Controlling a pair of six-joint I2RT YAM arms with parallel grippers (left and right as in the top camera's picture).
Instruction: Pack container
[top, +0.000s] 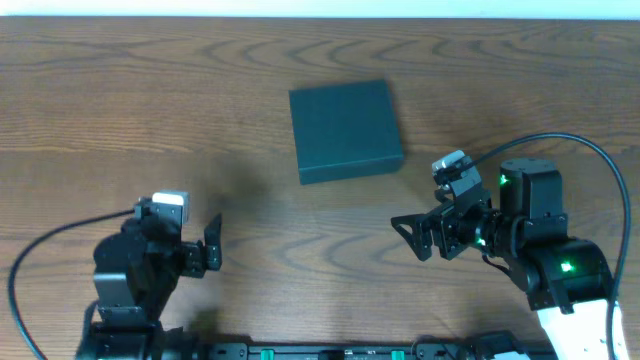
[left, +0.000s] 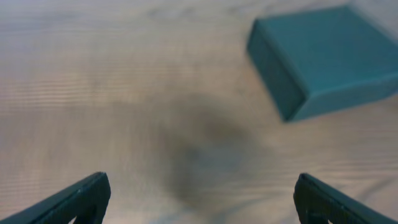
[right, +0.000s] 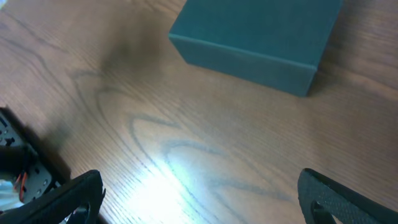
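Observation:
The container (top: 346, 131) is a dark teal square box with its lid closed, lying flat on the wooden table at centre back. It shows at upper right in the left wrist view (left: 329, 56) and at the top in the right wrist view (right: 258, 40). My left gripper (top: 211, 246) is open and empty, well above the table at the left front, well short of the box. My right gripper (top: 410, 238) is open and empty, at the right front, just below the box's right corner. No snack packets are in view.
The wooden table (top: 150, 110) surrounds the box. Black cables run from both arms at the front left and right. Part of the left arm (right: 18, 168) shows at the left edge of the right wrist view.

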